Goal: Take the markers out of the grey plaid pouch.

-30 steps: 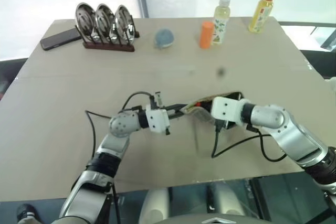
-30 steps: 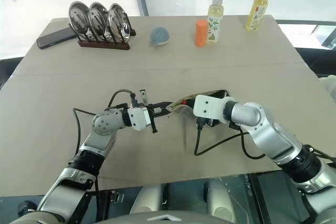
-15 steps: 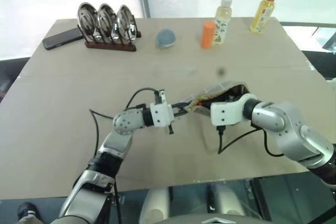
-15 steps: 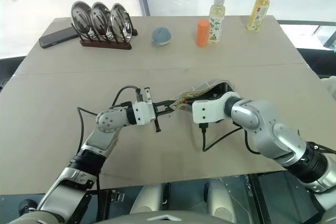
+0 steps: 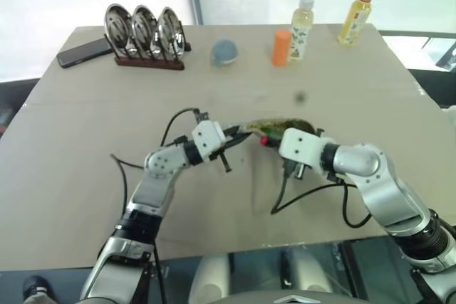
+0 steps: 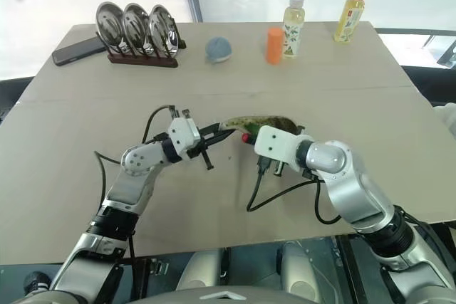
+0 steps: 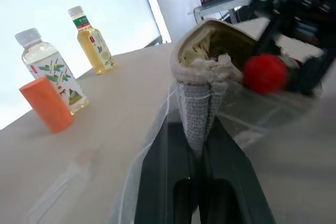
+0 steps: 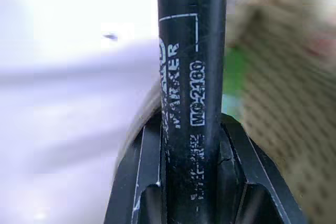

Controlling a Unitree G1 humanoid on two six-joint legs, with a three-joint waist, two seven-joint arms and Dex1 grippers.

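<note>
The grey plaid pouch (image 5: 276,124) hangs above the middle of the table, its mouth showing yellowish patterned lining (image 7: 218,45). My left gripper (image 5: 237,134) is shut on the pouch's left end, pinching the grey fabric (image 7: 195,121) between its fingers. My right gripper (image 5: 278,141) is at the pouch's mouth from the right, shut on a black-barrelled marker (image 8: 191,77) with white lettering. A round red end (image 5: 265,140) shows at the mouth beside it. A patch of green (image 8: 232,72) shows beside the barrel, against the lining.
Along the far edge stand a rack of three metal lids (image 5: 144,30), a dark phone (image 5: 82,53), a blue-grey ball (image 5: 224,50), an orange cylinder (image 5: 281,46) and two bottles (image 5: 301,25) (image 5: 358,11). Black cables (image 5: 285,197) droop from both wrists onto the table.
My left gripper has rolled and lifted the pouch's end, so the pouch lies flatter. The right gripper has come lower at the mouth, and a red marker end now shows there.
</note>
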